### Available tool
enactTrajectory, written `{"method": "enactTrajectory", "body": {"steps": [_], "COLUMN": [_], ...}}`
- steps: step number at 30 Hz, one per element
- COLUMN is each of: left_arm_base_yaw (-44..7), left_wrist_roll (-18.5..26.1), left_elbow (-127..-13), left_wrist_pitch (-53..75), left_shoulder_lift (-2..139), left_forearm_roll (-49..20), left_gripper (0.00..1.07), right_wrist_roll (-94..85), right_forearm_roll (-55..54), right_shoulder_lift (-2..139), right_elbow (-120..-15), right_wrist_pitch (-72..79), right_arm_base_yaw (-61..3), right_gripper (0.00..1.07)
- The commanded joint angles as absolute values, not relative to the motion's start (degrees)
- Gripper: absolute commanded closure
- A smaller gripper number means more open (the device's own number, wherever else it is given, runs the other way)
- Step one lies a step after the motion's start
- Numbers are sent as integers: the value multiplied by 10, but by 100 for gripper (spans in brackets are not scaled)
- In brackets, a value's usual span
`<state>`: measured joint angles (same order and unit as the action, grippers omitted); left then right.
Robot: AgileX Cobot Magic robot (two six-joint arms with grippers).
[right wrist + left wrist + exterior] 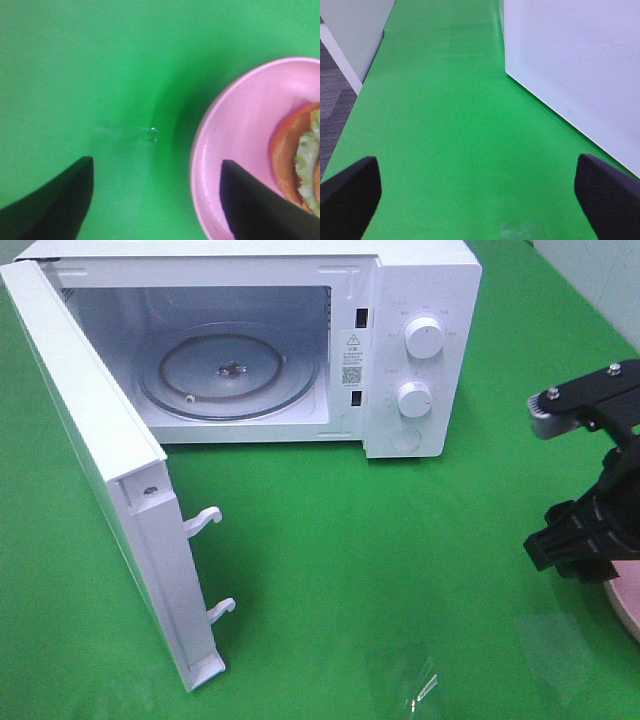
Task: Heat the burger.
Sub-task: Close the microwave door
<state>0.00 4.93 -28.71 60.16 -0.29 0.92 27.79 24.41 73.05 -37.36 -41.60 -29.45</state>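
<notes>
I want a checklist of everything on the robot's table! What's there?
Surface: green cloth, a shiny clear patch near the front.
Job's things: burger on pink plate; microwave with door open, glass turntable bare.
Clutter: nothing seen.
Grippers: left gripper open, holding nothing; right gripper open over the plate's edge.
Cables: nothing seen.
Surroundings: grey floor past the table edge.

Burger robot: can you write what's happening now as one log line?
microwave door open | burger on pink plate | right gripper open | left gripper open
</notes>
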Motion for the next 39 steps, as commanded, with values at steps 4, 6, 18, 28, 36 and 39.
{"method": "enactTrajectory", "body": {"steps": [4, 6, 18, 28, 36, 39], "left_arm_base_yaw": [0, 0, 0, 0, 0, 0], "left_wrist_roll": [50, 50, 50, 50, 50, 50], "left_elbow": [-285, -285, -285, -285, -285, -285], "left_wrist_pitch": [595, 595, 595, 595, 595, 595], "left_shoulder_lift": [-14, -14, -14, -14, -14, -14], "left_forearm_roll": [7, 7, 7, 7, 7, 7], "left_gripper": [9, 9, 9, 9, 9, 9], "right_wrist_roll": [142, 114, 68, 68, 9, 10], "right_forearm_roll": [120, 91, 68, 70, 58, 44], "right_shoulder_lift": [590, 547, 327, 206, 93, 73], "right_elbow": [-375, -374, -374, -374, -330, -315], "right_wrist_pitch": [-465, -485, -587, -618, -607, -603], "right_arm_base_yaw": [-295, -295, -295, -292, -168, -146], "right_gripper": [23, 24, 29, 31, 31, 31]}}
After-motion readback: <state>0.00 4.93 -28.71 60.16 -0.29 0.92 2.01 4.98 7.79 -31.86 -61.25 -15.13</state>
